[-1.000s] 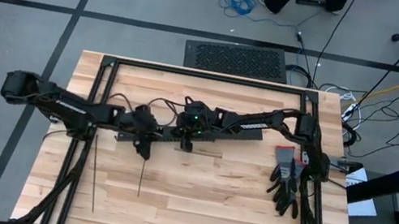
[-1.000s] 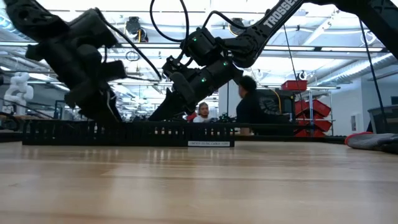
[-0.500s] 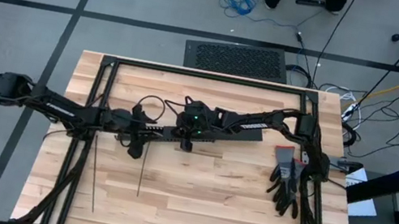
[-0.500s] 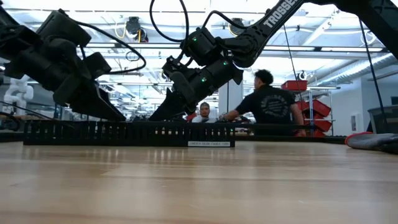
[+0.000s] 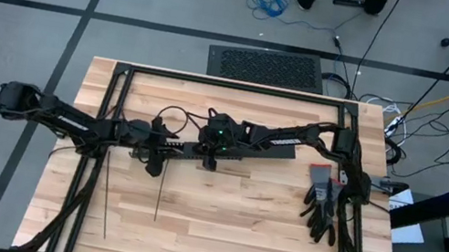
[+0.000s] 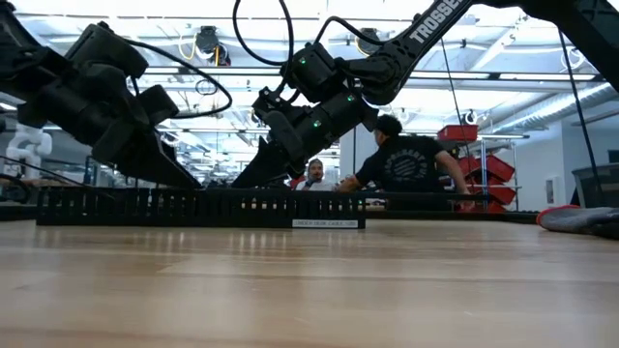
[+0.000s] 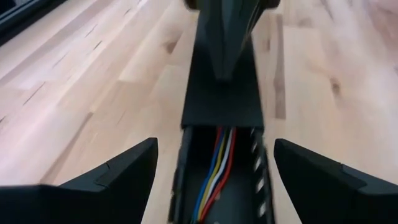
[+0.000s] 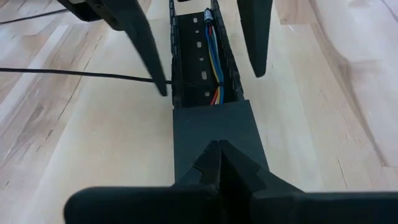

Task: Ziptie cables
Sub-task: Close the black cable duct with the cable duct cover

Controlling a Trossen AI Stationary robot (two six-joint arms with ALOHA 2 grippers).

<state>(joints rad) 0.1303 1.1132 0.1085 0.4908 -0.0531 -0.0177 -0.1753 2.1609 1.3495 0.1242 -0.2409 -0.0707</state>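
The cables (image 7: 214,180), red, white, blue and yellow, lie inside a long black slotted duct (image 5: 280,151) that crosses the middle of the table. A flat black lid (image 8: 211,124) covers part of the duct. One ziptie (image 5: 159,196) runs from the cables over the duct's wall toward the near edge. Another ziptie (image 5: 105,202) lies flat on the table farther left. My left gripper (image 7: 216,144) is open, one finger on each side of the duct. My right gripper (image 8: 219,149) is shut on top of the lid. My right gripper has its shut fingertips (image 7: 222,71) resting on the lid's top face (image 8: 214,134), near the lid's left end. It comes slanting down from the table's right, pointing along the duct. The lid lies flat on the duct.
A pair of black and grey gloves (image 5: 321,208) lies near the table's right edge. A black frame rail (image 5: 232,86) runs round the table top. Bare wood lies between the duct and the near edge. People move in the room behind the table.
My left gripper has tipped from a steep downward point to a flatter slant, still open astride the duct. A person in the room behind has moved.
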